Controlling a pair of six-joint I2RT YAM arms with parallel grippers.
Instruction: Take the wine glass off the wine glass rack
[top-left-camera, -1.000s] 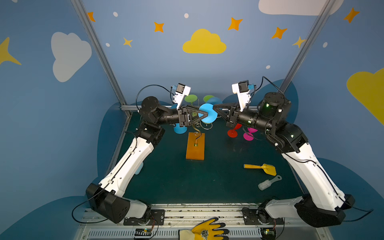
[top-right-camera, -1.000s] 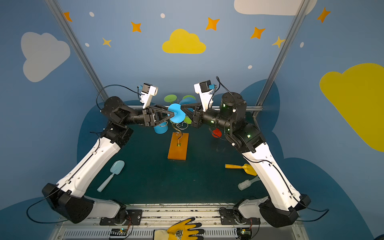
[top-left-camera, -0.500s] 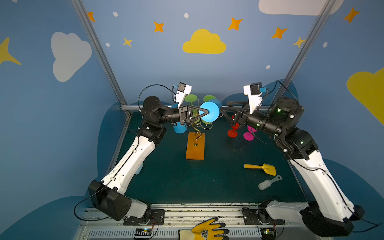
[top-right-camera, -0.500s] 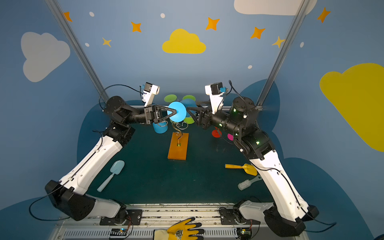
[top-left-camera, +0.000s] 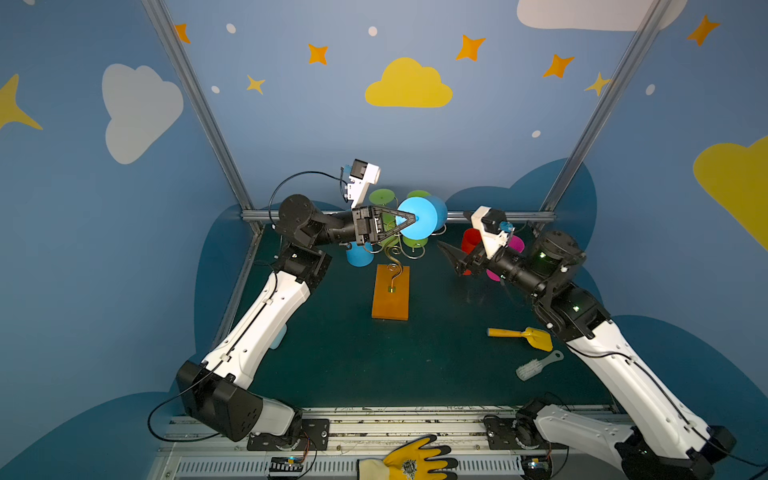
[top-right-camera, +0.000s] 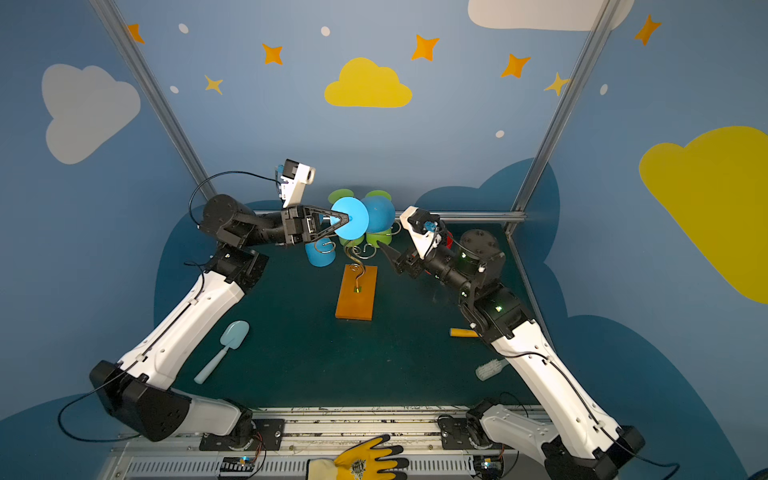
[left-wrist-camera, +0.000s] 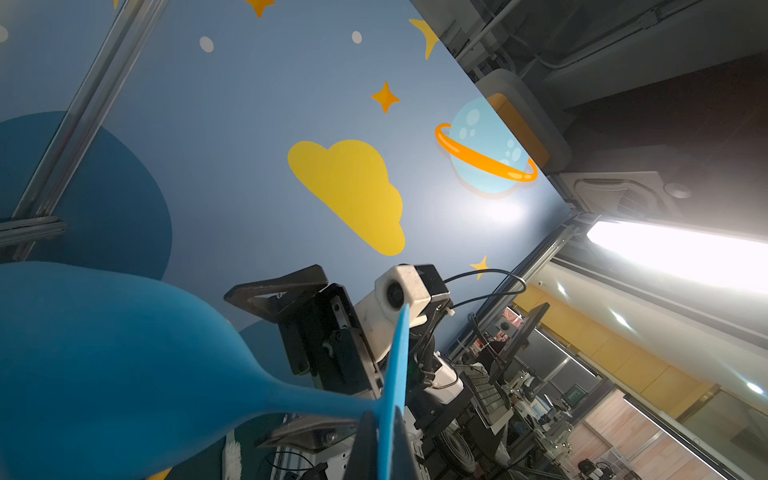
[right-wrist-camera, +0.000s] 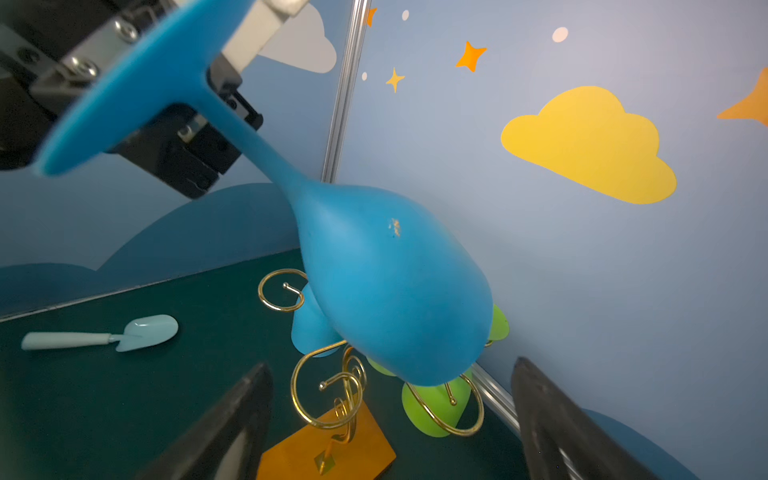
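I have the left gripper pressed together on the flat foot of the blue wine glass. It holds the glass in the air over the top of the wine glass rack, which stands mid-table toward the far edge.

In both top views the foot faces me as a full disc and hides the stem. The right wrist view fills that in: the glass lies tilted, foot high and bowl low, and the stem runs free of every gold scroll. I cannot tell whether the bowl's rim touches the green glasses hanging on the rack. A second blue glass hangs on the rack's left side.

The left wrist view gives me the foot edge-on, a thin blade between the fingertips. The rack falls outside that view.

The right gripper is spread wide and holds nothing, just right of the rack and apart from the glass. Its fingers frame the bowl's end in its own wrist view.

In a top view the light blue scoop lies whole near the left edge, while in a top view only a sliver of that scoop shows past the left arm.

The yellow scoop and white brush lie near the right edge. In a top view the right arm covers all but the yellow scoop's handle end.
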